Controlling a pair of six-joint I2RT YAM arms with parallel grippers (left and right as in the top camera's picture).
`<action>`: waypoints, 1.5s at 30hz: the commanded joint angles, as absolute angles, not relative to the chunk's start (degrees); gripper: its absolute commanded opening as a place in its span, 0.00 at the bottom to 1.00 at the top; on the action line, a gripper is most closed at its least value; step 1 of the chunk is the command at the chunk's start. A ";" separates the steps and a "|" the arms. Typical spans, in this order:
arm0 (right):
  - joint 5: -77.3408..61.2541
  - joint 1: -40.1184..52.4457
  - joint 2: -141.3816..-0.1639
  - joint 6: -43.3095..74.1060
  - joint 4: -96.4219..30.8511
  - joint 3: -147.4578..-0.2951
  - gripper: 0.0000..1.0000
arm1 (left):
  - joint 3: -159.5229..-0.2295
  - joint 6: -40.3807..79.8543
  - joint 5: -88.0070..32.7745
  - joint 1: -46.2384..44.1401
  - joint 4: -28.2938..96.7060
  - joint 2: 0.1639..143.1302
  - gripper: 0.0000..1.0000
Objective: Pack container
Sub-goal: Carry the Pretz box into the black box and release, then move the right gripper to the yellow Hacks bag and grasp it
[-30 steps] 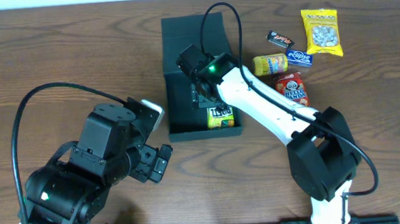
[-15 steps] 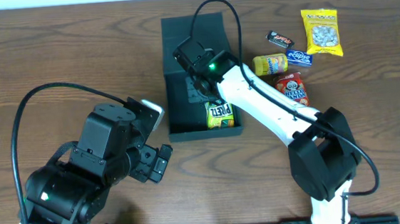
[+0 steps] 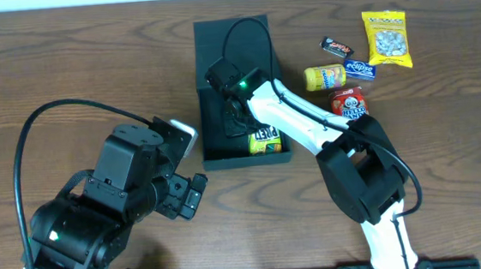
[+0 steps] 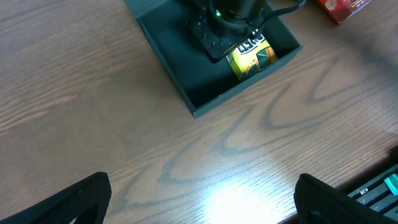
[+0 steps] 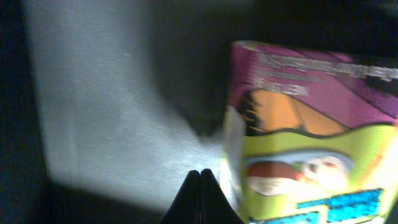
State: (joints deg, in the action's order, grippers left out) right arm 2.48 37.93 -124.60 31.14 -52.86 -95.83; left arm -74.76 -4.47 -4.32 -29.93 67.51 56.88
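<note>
The container [image 3: 217, 50] lay at the far centre of the table [image 3: 63, 62], long axis running away from the robot, directly beneath the right gripper [image 5: 200, 179]. The left gripper [image 4: 203, 196] hung well apart on the near-left side, its jaws spread wide and empty. The right jaws were closed tip to tip on nothing, just beside the yellow-green packet [image 3: 264, 139] in the container's near right corner. The red packet [image 3: 351, 102] lay to the container's right, so the right arm was judged nearer for the next pick.
</note>
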 commanded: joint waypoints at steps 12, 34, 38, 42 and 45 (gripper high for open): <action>9.65 37.47 -124.64 30.11 -56.01 -96.57 0.02 | -75.48 -4.05 -4.49 -29.76 67.70 56.88 0.95; 7.09 27.55 -112.77 22.59 -55.92 -108.66 0.01 | -75.48 -4.05 -4.49 -29.76 67.68 56.88 0.95; 7.07 20.58 -112.40 22.61 -56.25 -108.64 0.02 | -75.48 -4.05 -4.49 -29.76 67.68 56.88 0.95; 7.55 13.23 -112.42 21.45 -55.72 -108.64 0.03 | -75.48 -4.05 -4.49 -29.76 67.68 56.88 0.95; 9.19 8.43 -112.55 20.75 -54.13 -108.64 0.07 | -75.48 -4.05 -4.49 -29.76 67.68 56.88 0.95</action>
